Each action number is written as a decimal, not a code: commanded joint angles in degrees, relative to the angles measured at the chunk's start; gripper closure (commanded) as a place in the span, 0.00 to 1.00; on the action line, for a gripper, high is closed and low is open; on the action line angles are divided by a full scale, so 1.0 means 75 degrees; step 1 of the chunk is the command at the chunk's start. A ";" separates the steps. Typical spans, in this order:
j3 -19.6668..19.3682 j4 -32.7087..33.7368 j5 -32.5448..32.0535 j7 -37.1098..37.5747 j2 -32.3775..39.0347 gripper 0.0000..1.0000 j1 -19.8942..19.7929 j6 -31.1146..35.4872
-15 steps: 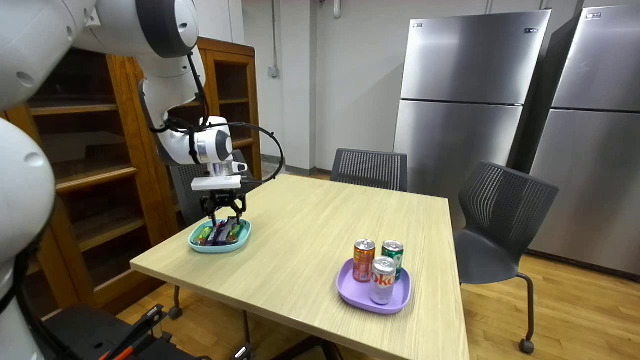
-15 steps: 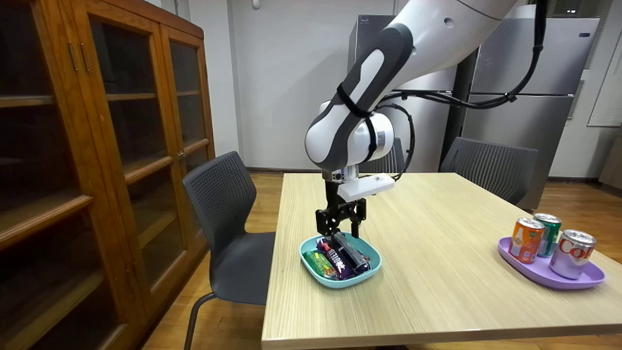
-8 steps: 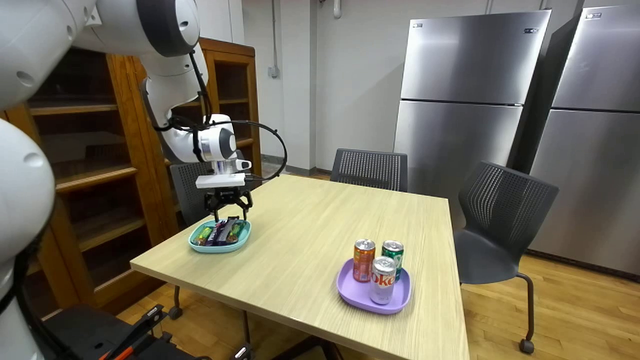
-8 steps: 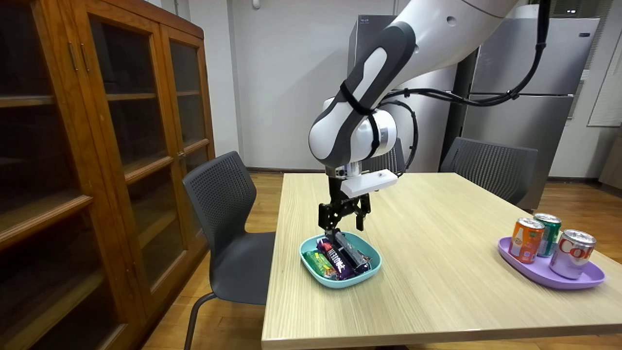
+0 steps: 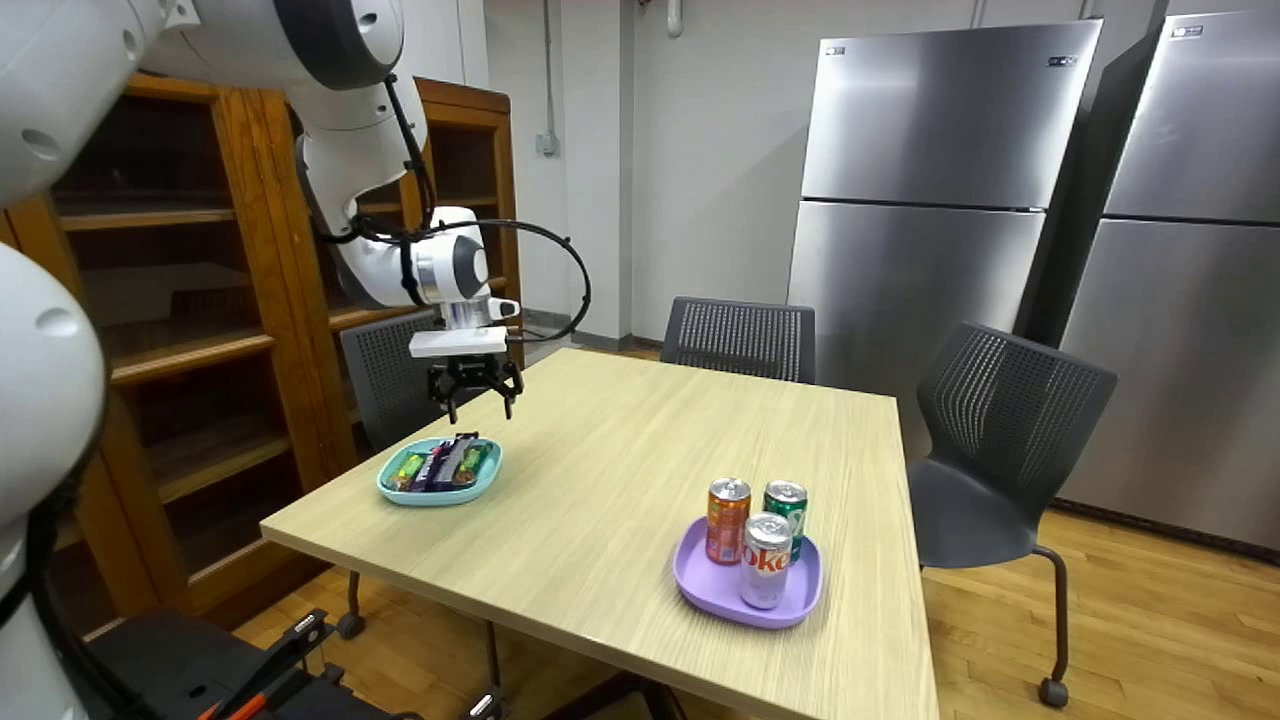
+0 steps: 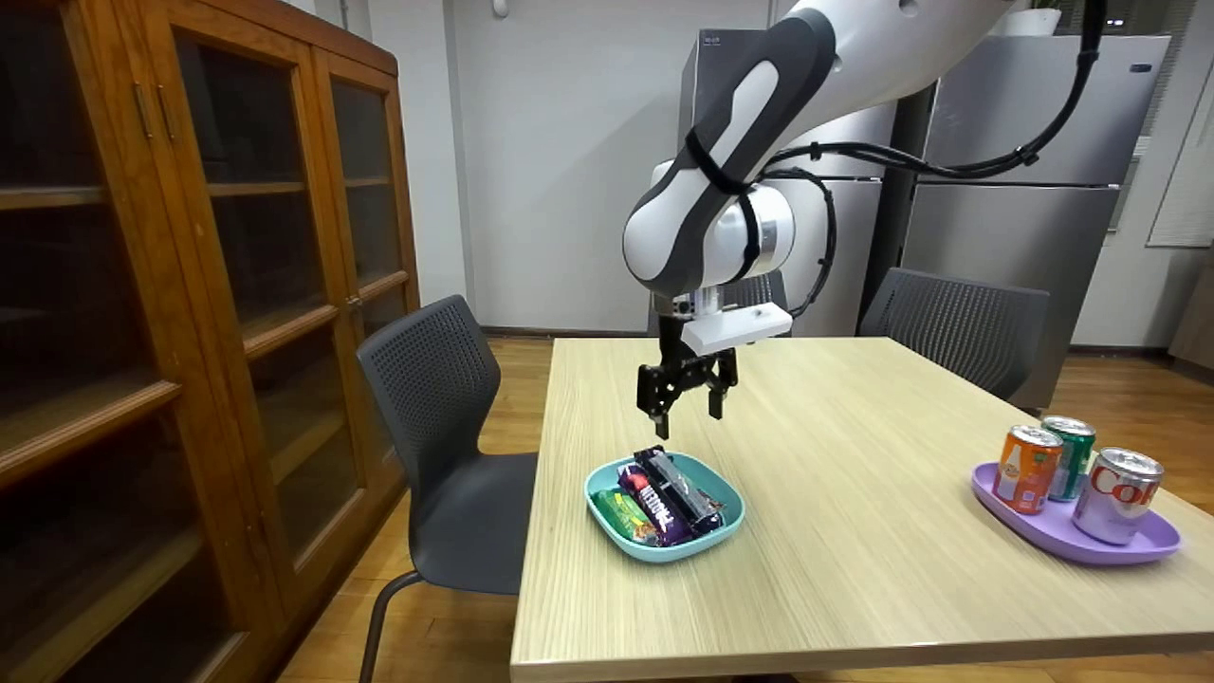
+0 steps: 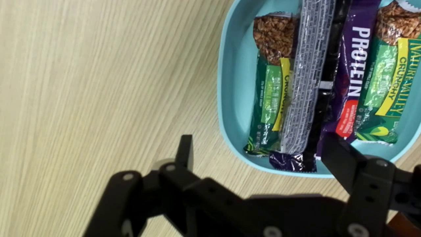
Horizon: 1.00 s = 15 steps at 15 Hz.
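Observation:
My gripper [image 7: 259,136] is open and empty. In both exterior views it hangs above the edge of the teal tray [image 5: 432,499], touching nothing; it shows there too [image 5: 480,414] [image 6: 689,423]. The tray [image 6: 654,554] holds several wrapped bars. In the wrist view a grey-backed dark bar [image 7: 306,82] lies partly over a green granola bar [image 7: 269,95]. A purple protein bar [image 7: 357,62] and another green granola bar [image 7: 384,82] lie beside it. In the wrist view one finger overlaps the end of the purple bar; the other is over bare table outside the tray.
A purple tray [image 5: 697,594] bears an orange can [image 5: 727,525], a green can [image 5: 790,505] and a silver Coke can [image 5: 766,565], all upright. Dark chairs [image 6: 446,408] stand round the wooden table [image 6: 835,531]. A wooden cabinet [image 6: 256,285] and steel fridges [image 5: 920,250] stand behind.
My gripper has risen from the teal tray, clear of the bars, and shifted right in both exterior views. The bars and cans stay where they were.

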 commanded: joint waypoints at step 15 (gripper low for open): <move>-0.0046 -0.1534 0.0245 0.0120 -0.1500 0.00 -0.1134 0.1583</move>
